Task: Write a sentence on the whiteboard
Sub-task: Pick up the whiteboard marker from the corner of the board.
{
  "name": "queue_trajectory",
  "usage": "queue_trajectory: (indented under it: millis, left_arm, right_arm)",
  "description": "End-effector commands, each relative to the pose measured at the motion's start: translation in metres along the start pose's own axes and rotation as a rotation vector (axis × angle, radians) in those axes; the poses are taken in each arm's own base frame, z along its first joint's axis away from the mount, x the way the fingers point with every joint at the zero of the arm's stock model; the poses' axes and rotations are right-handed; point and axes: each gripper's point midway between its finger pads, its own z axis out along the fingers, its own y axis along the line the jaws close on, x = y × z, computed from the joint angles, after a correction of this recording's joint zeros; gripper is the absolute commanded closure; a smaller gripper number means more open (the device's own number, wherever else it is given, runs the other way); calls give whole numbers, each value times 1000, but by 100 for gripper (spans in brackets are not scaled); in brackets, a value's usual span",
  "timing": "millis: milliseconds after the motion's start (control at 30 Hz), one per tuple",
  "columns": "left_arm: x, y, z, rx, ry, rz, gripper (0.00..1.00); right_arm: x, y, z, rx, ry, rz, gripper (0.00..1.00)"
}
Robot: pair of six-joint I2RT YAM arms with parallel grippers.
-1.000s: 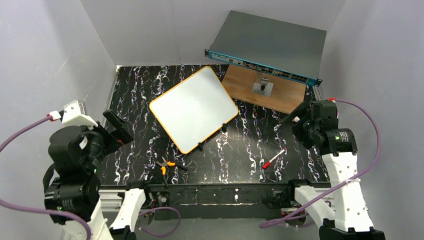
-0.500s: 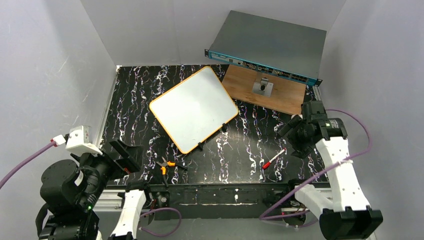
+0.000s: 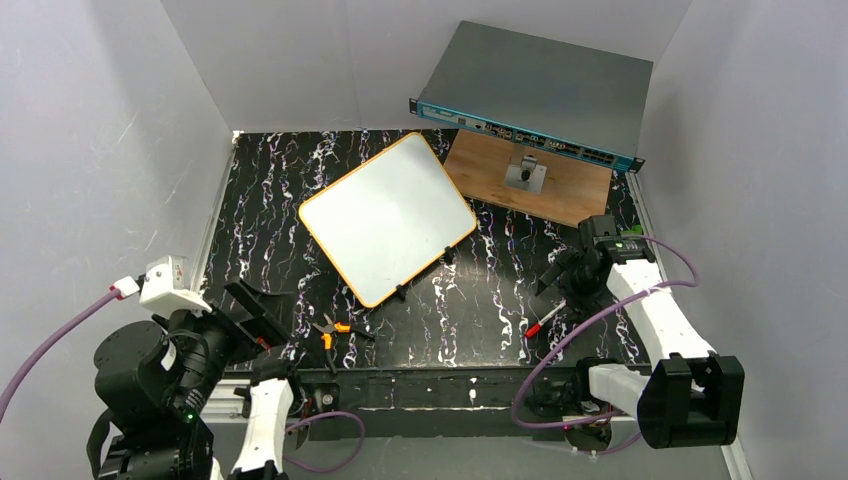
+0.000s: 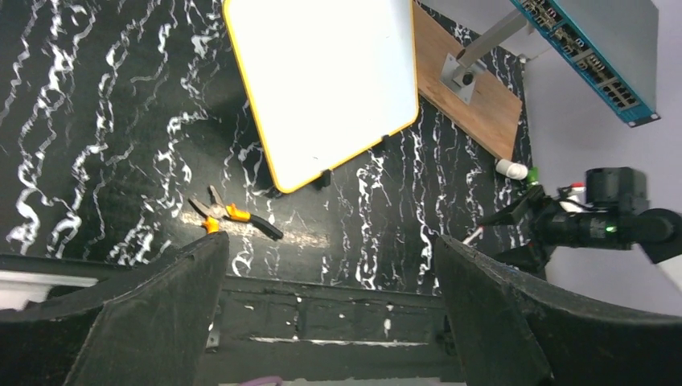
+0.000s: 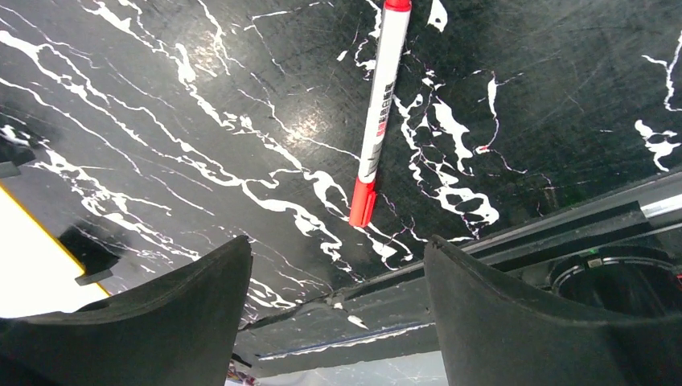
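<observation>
The whiteboard, white with an orange rim, lies tilted in the middle of the black marbled table; its face is plain white and no sentence shows on it. A red-and-white marker lies on the table at the near right, capped. My right gripper hovers just above and behind it, open, and the right wrist view shows the marker ahead of the empty gap of that gripper. My left gripper is at the near left, open and empty, well away from the whiteboard.
Orange-handled pliers lie near the front edge, close to the left gripper. A brown wooden board with a grey bracket sits at the back right under a tilted grey rack unit. Grey walls enclose the table.
The right arm has swung down and toward the near side, bringing its gripper over the marker. The left arm has shifted a little toward the near side. Both grippers stayed open.
</observation>
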Motion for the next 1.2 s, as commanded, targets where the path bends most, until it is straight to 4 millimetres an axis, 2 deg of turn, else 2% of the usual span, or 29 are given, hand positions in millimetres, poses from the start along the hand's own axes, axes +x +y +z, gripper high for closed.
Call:
queue_trajectory:
  millis: [0, 100, 200, 333, 467, 633, 833, 1167]
  left_arm:
    - [18, 1, 13, -16, 92, -174, 1]
    - [21, -1, 33, 39, 95, -201, 1]
    - [19, 0, 42, 46, 131, -174, 1]
    - [13, 0, 48, 45, 158, -164, 1]
    - [9, -7, 57, 110, 140, -155, 1]
    - [11, -8, 53, 113, 166, -123, 1]
    - [12, -2, 54, 92, 157, -103, 1]
    - [17, 5, 58, 72, 169, -82, 1]
  right_arm:
    - [-5, 7, 8, -44, -16, -38, 16]
    - [-6, 2, 14, -15, -7, -63, 17]
    - [-2, -2, 22, 10, 19, -74, 18]
    - [-1, 0, 34, 27, 68, -93, 23]
    - [-7, 5, 47, 40, 78, -101, 24]
    - [-8, 4, 62, 76, 107, -77, 25]
    - [-7, 0, 73, 96, 134, -91, 37]
    - [-2, -27, 87, 219, 188, -116, 68]
